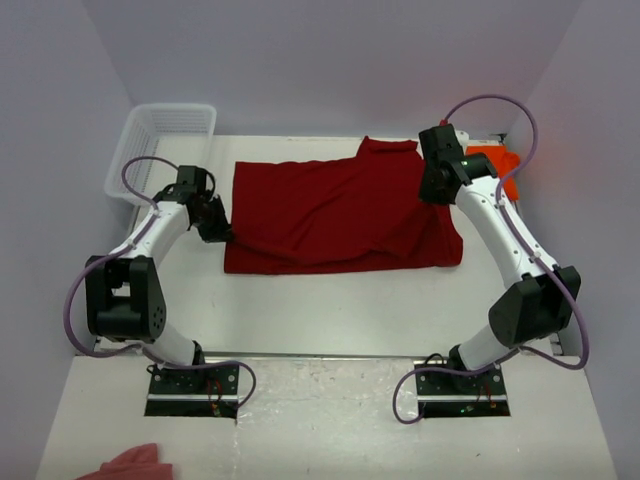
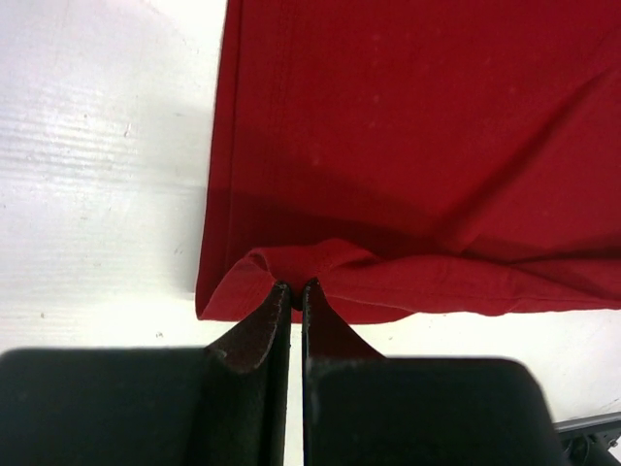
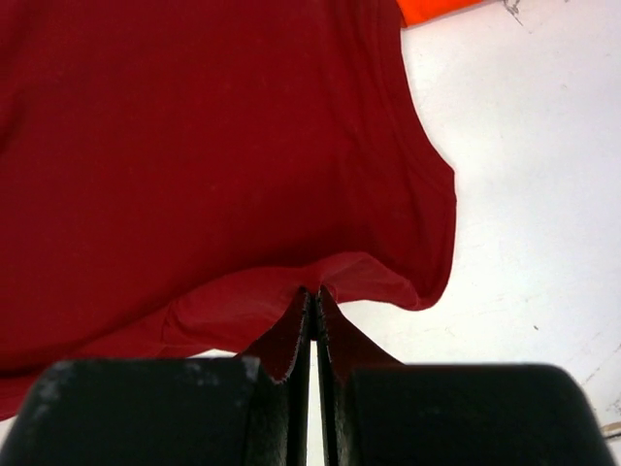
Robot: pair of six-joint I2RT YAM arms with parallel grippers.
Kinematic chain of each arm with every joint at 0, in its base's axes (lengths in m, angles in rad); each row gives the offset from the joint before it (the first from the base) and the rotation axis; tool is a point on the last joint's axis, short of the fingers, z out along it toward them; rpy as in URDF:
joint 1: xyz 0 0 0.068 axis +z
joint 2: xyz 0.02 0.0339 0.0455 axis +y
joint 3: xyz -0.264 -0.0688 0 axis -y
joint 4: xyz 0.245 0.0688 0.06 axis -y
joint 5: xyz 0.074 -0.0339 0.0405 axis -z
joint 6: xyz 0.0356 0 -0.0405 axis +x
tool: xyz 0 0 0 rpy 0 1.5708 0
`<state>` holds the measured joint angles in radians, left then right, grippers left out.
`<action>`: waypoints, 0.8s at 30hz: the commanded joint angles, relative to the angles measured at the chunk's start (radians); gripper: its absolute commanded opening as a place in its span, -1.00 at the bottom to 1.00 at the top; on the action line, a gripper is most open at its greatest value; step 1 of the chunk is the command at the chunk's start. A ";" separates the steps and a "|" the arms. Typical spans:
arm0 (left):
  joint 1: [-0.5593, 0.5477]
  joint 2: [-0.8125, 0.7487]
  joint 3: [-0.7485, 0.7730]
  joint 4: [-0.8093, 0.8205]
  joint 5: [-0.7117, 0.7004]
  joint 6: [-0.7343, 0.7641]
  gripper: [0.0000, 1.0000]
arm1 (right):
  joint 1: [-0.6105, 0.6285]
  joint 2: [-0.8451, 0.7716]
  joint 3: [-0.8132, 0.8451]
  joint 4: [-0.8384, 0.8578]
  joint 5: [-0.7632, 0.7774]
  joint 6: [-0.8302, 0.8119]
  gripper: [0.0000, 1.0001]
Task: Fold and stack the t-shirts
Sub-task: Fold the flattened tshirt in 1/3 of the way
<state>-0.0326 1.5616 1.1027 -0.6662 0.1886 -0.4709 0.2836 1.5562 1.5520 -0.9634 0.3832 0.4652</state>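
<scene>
Left gripper [image 2: 296, 284] clamped on crimson shirt [image 1: 330, 210] at its left edge — we note cloth puckered between jaws. Right gripper [image 3: 315, 289] pinches right edge likewise. Orange shirt [image 1: 492, 157] folded, far right — just beyond crimson shirt.

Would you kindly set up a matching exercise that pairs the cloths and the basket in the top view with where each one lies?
Things:
1. red t-shirt
2. orange t-shirt
3. basket
4. pink cloth

Places:
A. far left corner
B. near left edge
C. spread across the middle
D. far right corner

Pairs: 1-C, 2-D, 3-A, 4-B.
</scene>
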 commanded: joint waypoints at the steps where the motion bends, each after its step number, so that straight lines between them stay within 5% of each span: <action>1: 0.013 0.028 0.055 0.033 0.003 -0.005 -1.00 | -0.007 0.034 0.075 0.028 -0.010 -0.031 -1.00; 24: 0.028 0.198 0.174 0.057 0.005 -0.014 -1.00 | -0.064 0.211 0.218 0.011 -0.043 -0.062 -1.00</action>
<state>-0.0132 1.7439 1.2282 -0.6407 0.1898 -0.4717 0.2283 1.7596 1.7210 -0.9630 0.3489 0.4236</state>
